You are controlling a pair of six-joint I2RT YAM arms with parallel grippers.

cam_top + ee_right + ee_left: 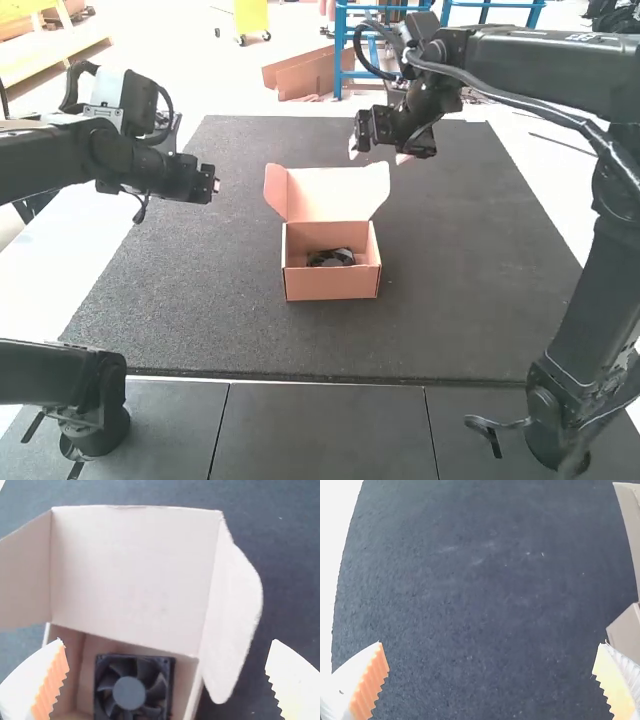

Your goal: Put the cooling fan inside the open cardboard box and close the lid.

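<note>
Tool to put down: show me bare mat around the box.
Free: black textured mat right of the brown cardboard box, and from its front wall to the mat's near edge. Crowded: behind the lid, under the right pincer.

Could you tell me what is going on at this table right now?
The cooling fan already lies inside the cardboard box on the black mat, and the lid stands raised, not yet closed. The right gripper hovers open above the lid, holding nothing. The left gripper hangs open over the mat, off to the box's left.
</note>
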